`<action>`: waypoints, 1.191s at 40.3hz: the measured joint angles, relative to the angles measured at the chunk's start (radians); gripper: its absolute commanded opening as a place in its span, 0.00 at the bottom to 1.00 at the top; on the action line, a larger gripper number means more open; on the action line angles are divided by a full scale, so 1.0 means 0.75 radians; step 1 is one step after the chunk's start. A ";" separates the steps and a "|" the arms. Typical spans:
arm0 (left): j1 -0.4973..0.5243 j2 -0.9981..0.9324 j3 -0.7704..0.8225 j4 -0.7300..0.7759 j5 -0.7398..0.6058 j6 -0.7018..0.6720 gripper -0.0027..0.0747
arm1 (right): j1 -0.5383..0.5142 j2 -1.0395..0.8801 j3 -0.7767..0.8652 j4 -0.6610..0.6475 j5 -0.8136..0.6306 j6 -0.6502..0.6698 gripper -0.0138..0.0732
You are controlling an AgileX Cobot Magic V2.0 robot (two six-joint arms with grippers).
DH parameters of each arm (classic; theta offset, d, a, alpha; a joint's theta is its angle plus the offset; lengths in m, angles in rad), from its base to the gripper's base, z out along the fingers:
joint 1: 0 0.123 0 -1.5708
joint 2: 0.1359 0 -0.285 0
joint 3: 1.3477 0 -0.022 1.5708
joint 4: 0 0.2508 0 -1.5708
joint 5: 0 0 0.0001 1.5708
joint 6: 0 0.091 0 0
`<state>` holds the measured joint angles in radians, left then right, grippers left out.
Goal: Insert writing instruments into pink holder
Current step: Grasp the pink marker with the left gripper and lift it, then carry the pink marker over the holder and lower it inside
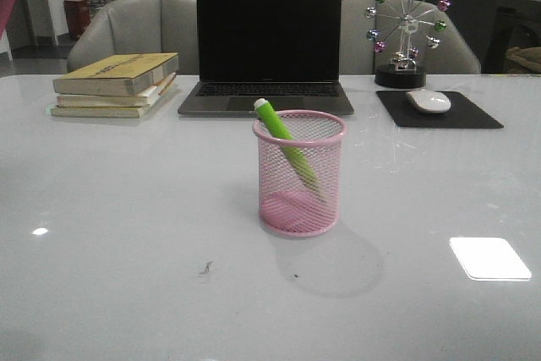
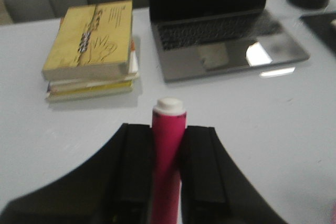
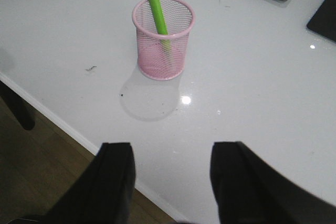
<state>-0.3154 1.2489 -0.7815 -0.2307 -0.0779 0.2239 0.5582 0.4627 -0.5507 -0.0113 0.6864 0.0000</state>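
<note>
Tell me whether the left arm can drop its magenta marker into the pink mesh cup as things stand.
Probably yes. The left gripper holds the magenta marker; the pink wire-mesh cup stands open-topped, holding only a leaning lime-green marker, with nothing crowding it.

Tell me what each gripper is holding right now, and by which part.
The left gripper clamps the pink marker around its barrel, the white cap sticking out past the fingers. The right gripper is open and holds nothing.

White table (image 1: 127, 234) carries pink holder (image 1: 299, 173), books (image 1: 116, 84), laptop (image 1: 267, 44), mousepad (image 1: 439, 113).
</note>
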 measured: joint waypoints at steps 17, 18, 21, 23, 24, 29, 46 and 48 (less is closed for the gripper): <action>-0.556 0.138 0.147 -0.043 -0.825 0.000 0.15 | 0.000 0.000 0.000 0.000 0.000 0.000 0.67; -0.572 0.172 0.147 -0.043 -0.871 0.000 0.15 | 0.000 0.000 0.000 0.000 0.000 0.000 0.67; -0.626 0.257 0.147 -0.048 -1.023 -0.017 0.15 | 0.000 0.000 0.000 0.000 0.000 0.000 0.67; -0.652 0.315 0.130 -0.048 -1.074 -0.062 0.15 | 0.000 0.000 0.000 0.000 0.000 0.000 0.67; -0.666 0.340 0.118 -0.048 -1.094 -0.086 0.15 | 0.000 0.000 0.000 0.000 0.000 0.000 0.67; -0.712 0.481 0.011 -0.028 -1.125 -0.154 0.15 | 0.000 0.000 0.000 0.000 0.000 0.000 0.67; -0.744 0.804 -0.151 -0.001 -1.140 -0.174 0.15 | 0.000 0.000 0.000 0.000 0.000 0.000 0.67; -0.744 0.820 -0.154 -0.001 -1.140 -0.174 0.15 | 0.000 0.000 0.000 0.000 0.000 0.000 0.67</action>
<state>-0.8733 1.8642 -0.8966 -0.2318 -0.9331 0.0932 0.5582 0.4627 -0.5507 -0.0113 0.6864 0.0000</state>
